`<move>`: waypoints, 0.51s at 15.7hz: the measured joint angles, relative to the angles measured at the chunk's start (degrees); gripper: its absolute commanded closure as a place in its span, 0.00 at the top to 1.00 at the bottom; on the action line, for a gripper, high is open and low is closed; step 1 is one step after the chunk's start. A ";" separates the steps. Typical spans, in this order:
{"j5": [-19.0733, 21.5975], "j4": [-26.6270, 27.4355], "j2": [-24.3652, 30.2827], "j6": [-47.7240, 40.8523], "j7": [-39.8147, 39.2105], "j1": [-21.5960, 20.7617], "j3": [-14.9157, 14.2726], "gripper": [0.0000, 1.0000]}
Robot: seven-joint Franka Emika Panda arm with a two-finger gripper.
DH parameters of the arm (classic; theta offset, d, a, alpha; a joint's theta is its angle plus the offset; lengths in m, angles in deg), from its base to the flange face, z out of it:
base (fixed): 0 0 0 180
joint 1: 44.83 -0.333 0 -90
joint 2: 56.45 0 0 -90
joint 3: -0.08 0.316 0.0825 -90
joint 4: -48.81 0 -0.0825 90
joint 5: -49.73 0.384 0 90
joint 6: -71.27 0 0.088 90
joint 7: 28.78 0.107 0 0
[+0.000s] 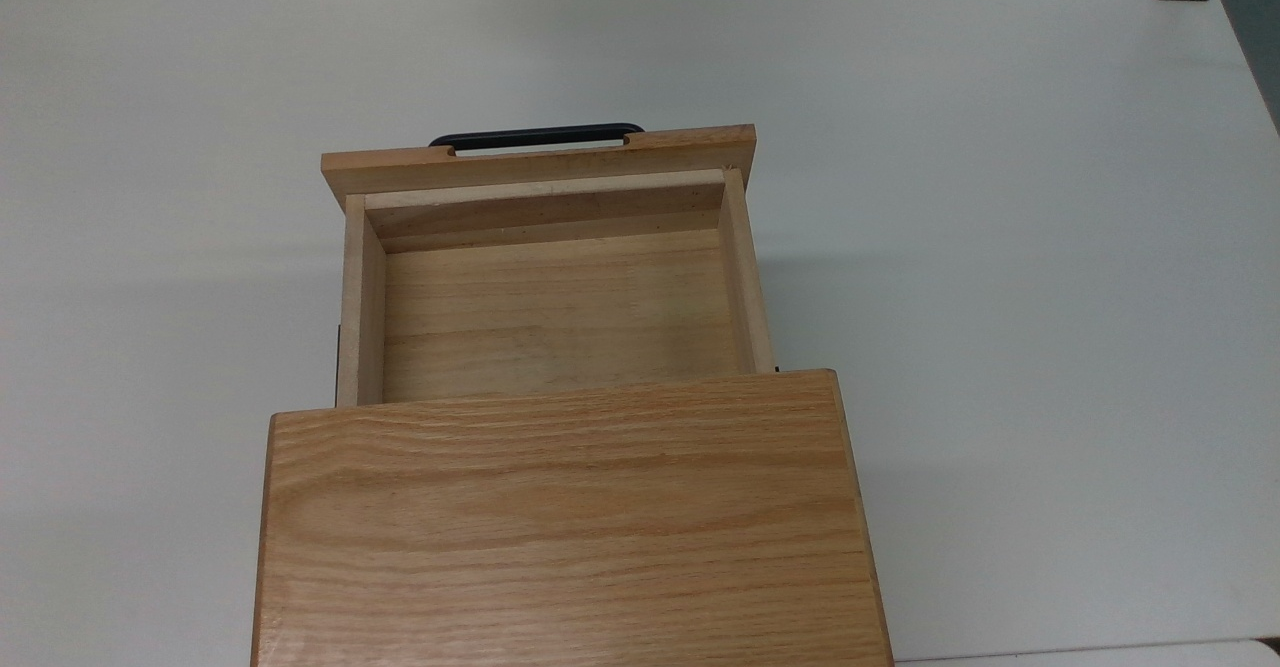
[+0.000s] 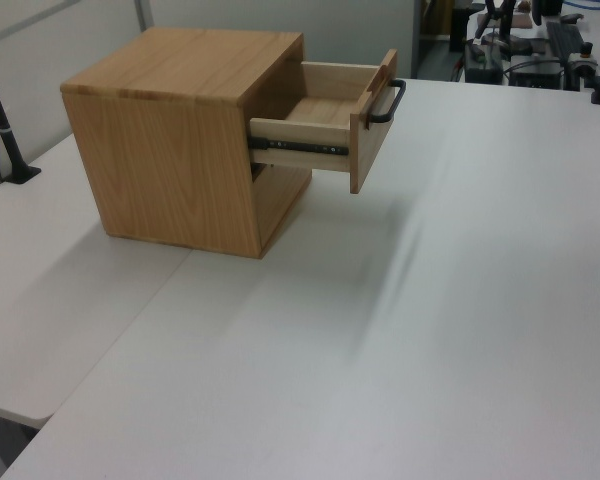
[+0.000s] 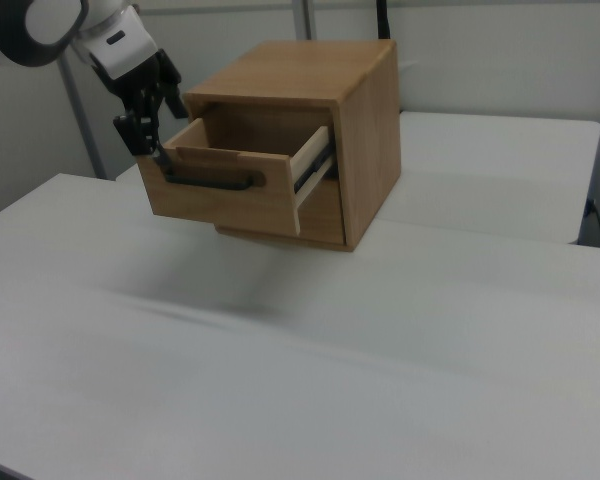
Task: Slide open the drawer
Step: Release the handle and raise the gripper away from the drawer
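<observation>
The drawer (image 1: 550,307) stands pulled well out of the oak cabinet (image 1: 560,527), and its inside is empty. Its black bar handle (image 1: 537,135) runs along the front panel, toward the top view's upper edge. In the left view the drawer (image 2: 325,115) juts out to the right on a dark slide rail, with the handle (image 2: 385,100) at its tip. In the right view my gripper (image 3: 152,145) hangs at the upper left corner of the drawer front (image 3: 230,205), close to the left end of the handle (image 3: 210,182). Whether it touches the handle I cannot tell.
The cabinet (image 2: 170,150) sits on a wide white table (image 1: 1000,247) with bare surface on every side. A black pole base (image 2: 15,165) stands at the left view's left edge. Equipment clutters the far edge (image 2: 540,50) behind the table.
</observation>
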 measured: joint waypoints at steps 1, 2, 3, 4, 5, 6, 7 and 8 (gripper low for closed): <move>0.00 -0.13 -0.14 -1.64 -3.42 -0.13 0.01 1.00; -0.01 -0.19 -0.40 -3.46 -7.40 -0.28 0.02 1.00; -0.01 -0.41 -0.76 -5.78 -12.23 -0.35 0.05 1.00; -0.02 -0.91 -1.22 -8.61 -17.87 -0.34 0.04 1.00; -0.02 -1.66 -1.73 -11.58 -23.74 -0.28 0.00 1.00; -0.03 -2.55 -2.28 -14.73 -29.70 -0.19 -0.06 1.00; -0.03 -3.38 -2.81 -17.36 -34.88 -0.15 -0.12 1.00; -0.10 -4.03 -3.34 -19.38 -39.26 -0.14 -0.17 1.00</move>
